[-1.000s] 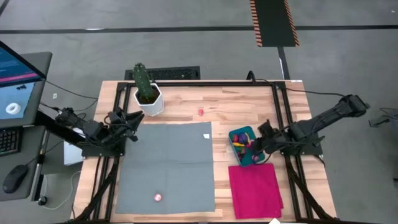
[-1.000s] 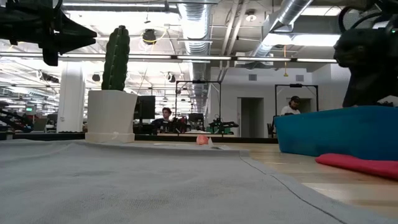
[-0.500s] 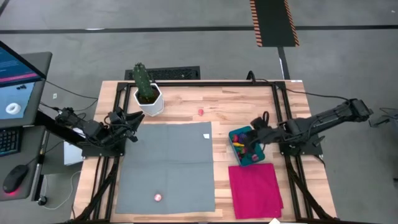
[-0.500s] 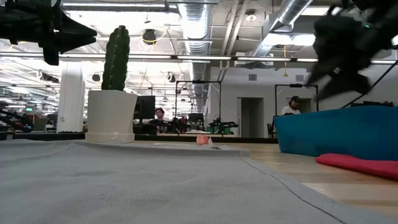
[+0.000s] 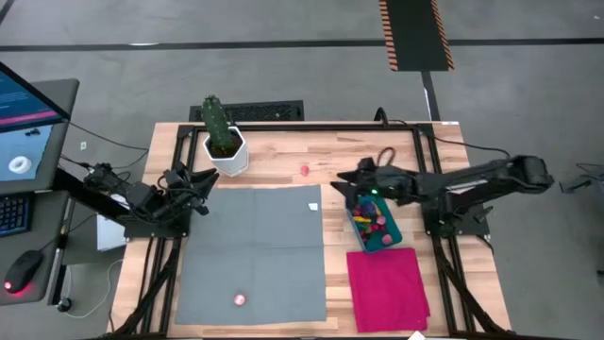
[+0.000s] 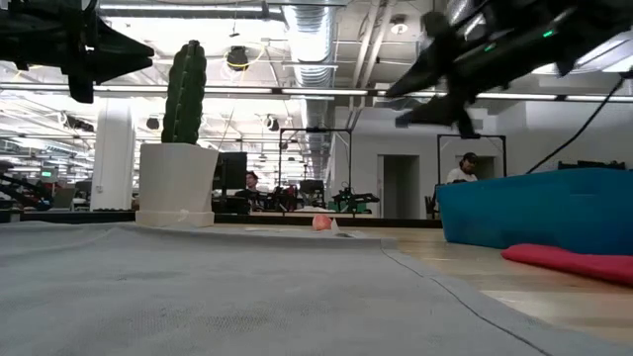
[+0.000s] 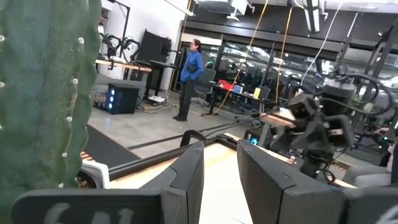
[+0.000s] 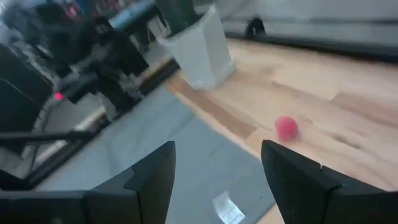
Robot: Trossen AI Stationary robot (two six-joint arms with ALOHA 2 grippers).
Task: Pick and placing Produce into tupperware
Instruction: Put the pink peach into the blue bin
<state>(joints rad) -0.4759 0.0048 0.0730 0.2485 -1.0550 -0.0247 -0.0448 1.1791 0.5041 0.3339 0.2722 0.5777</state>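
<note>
The teal tub stands on the wood right of the grey cloth, with several small red, pink and yellow produce pieces inside; it also shows as the tub in the low view. One pink fruit lies on bare wood at the far side, seen as a pink ball ahead of my right fingers. Another pink fruit rests on the grey cloth near its near edge. My right gripper hangs open in the air left of the tub, between it and the far pink fruit. My left gripper waits mostly closed beside the cactus.
A tall green cactus in a white pot stands at the far left corner. The grey cloth covers the middle of the table, with a small white tag at its far right corner. A magenta cloth lies just on the near side of the tub.
My right gripper has risen from just over the tub and swung toward the table's left and far side, the arm stretching out toward the pink fruit on the wood. The produce and the tub have stayed in place.
</note>
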